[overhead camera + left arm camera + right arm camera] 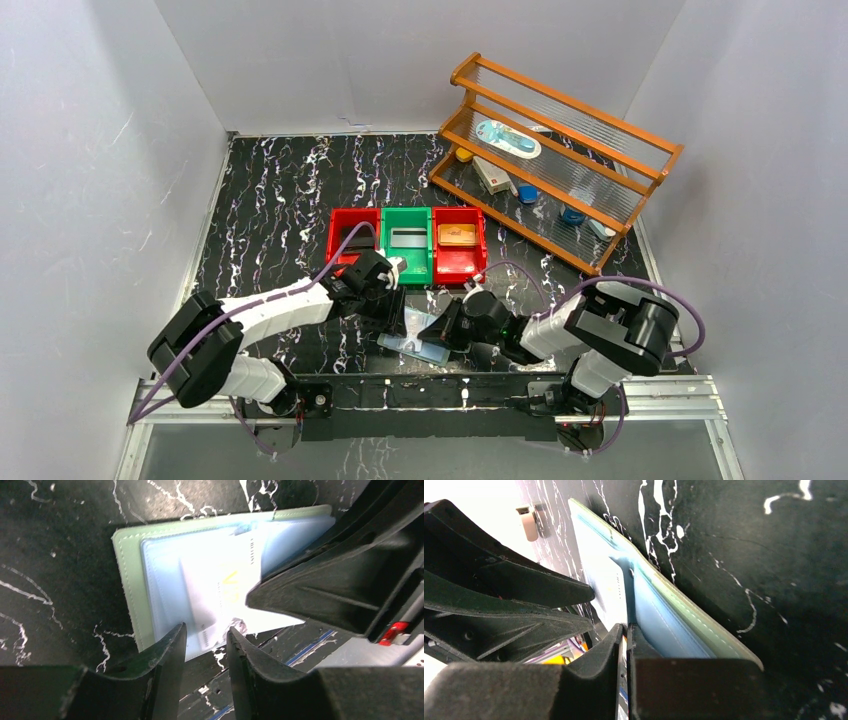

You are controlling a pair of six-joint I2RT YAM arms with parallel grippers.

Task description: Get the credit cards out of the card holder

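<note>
Hovering with jaws apart, the left gripper (pixel 206 630) brackets the edge of a pale card (pixel 212 600) poking from the open card holder (pixel 127 575), which is held tilted above the table (pixel 60 540). The right gripper (pixel 624 630) is clamped on the holder's clear sleeve.

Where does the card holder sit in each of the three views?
Top external: card holder low centre.
Left wrist: card holder in the middle, held open.
Right wrist: card holder edge-on, running diagonally from upper left to lower right.
Shared landmark: black white-veined tabletop.
</note>
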